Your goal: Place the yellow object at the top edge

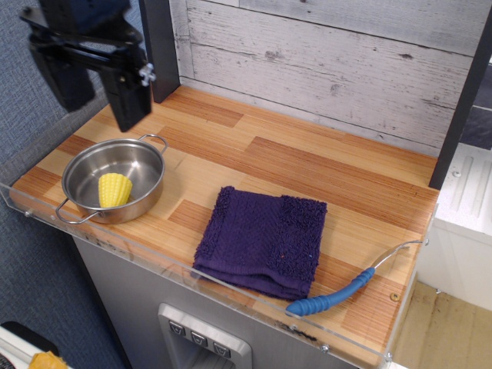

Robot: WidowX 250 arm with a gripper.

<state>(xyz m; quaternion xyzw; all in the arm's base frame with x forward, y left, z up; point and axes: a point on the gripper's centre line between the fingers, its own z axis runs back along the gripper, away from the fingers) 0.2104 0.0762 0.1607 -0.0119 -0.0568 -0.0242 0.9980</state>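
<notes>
The yellow corn cob piece (114, 189) lies inside the steel pot (84, 165) at the left front of the striped wooden table. My black gripper (100, 100) hangs in the air above the pot's far rim, at the left end of the table. Its two fingers (129, 98) point down with a wide gap between them and hold nothing. The top edge (307, 115) runs along the whitewashed plank wall at the back.
A folded purple towel (263, 240) lies at the middle front. A blue-handled utensil (338, 295) rests near the right front corner. A clear acrylic rim (154, 257) lines the front and left sides. A dark post (157, 46) stands at the back left.
</notes>
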